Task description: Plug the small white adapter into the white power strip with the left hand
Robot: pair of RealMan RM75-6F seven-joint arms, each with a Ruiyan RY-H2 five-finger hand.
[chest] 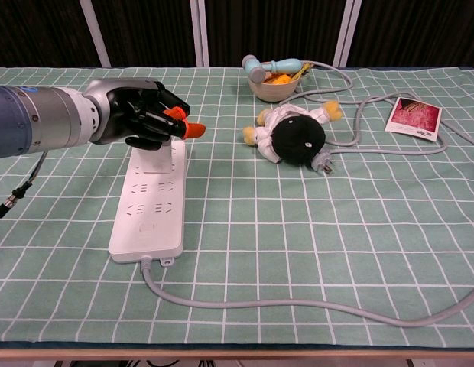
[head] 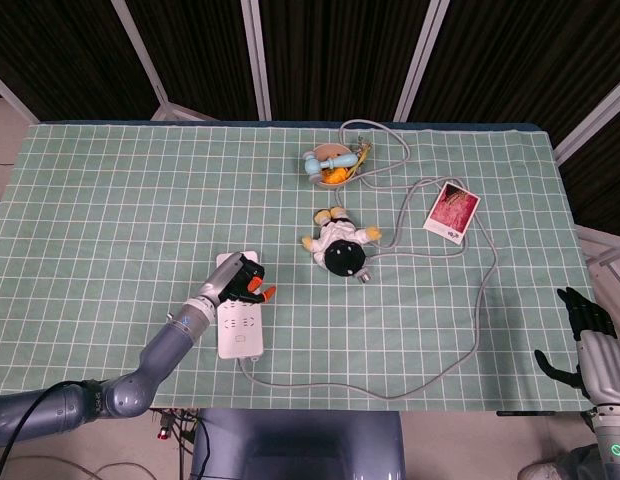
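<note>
The white power strip [chest: 149, 214] lies lengthwise on the green checked cloth, left of centre; the head view shows it [head: 240, 332] near the front edge. The small white adapter [chest: 157, 158] stands in the strip's far end, and only its lower part shows under my left hand [chest: 141, 115]. That hand hovers right over the adapter with its fingers curled in and the orange tips pointing right; contact cannot be made out. From the head camera the left hand [head: 243, 281] covers the adapter. My right hand [head: 588, 338] hovers over the table's right edge, fingers apart, holding nothing.
A black and white plush toy [chest: 294, 134] lies mid-table beside a loose metal plug [chest: 326, 162]. A bowl [chest: 274, 80] with a blue toy sits behind it, and a red picture card [chest: 415, 117] lies at the far right. The strip's grey cable [chest: 298, 306] loops along the front.
</note>
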